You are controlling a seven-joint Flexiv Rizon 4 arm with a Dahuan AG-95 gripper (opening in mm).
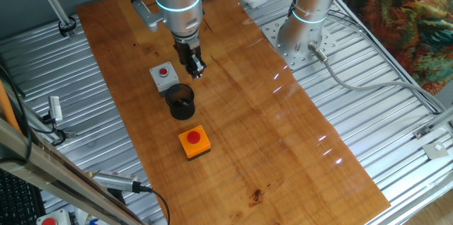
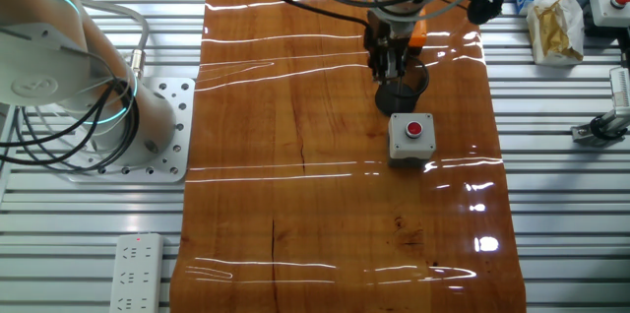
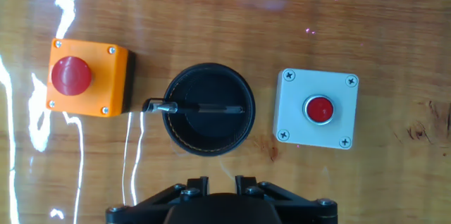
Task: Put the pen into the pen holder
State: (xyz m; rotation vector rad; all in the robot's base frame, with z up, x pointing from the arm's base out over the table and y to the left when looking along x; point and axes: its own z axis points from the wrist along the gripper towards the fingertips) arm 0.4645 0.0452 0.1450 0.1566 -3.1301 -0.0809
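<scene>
The pen holder (image 3: 211, 145) is a black cup standing on the wooden table between two button boxes. The pen (image 3: 204, 108) lies tilted inside it, its lighter tip sticking out over the left rim in the hand view. My gripper (image 3: 221, 179) is nearly closed and empty, above the table just beside the cup and apart from the pen. In one fixed view the gripper (image 1: 196, 71) hangs just above and behind the cup (image 1: 180, 102). In the other fixed view the gripper (image 2: 391, 69) hides part of the cup (image 2: 409, 92).
In the hand view, a grey box with a red button (image 3: 318, 108) stands right of the cup and an orange box with a red button (image 3: 86, 76) stands left of it. The arm's base (image 1: 301, 41) is mounted beside the table.
</scene>
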